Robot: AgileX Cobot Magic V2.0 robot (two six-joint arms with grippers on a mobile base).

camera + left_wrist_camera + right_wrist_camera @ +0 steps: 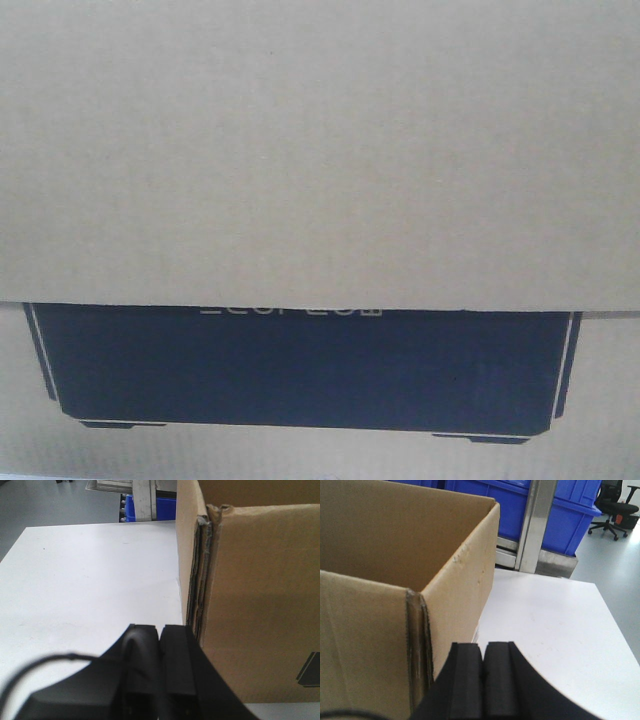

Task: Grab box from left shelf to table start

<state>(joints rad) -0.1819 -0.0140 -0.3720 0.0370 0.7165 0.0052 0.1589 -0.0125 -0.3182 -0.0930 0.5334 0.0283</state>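
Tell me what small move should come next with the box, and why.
Probably draw both arms straight back from the box. It already rests on the table, with the left gripper shut at one corner and the right gripper shut at the other, neither clamping cardboard, so nothing seems left to carry.

- Front view sits very close to the box, which fills the frame.
- Left wrist view looks over its gripper past a box corner.
- Right wrist view mirrors it; both share the table.
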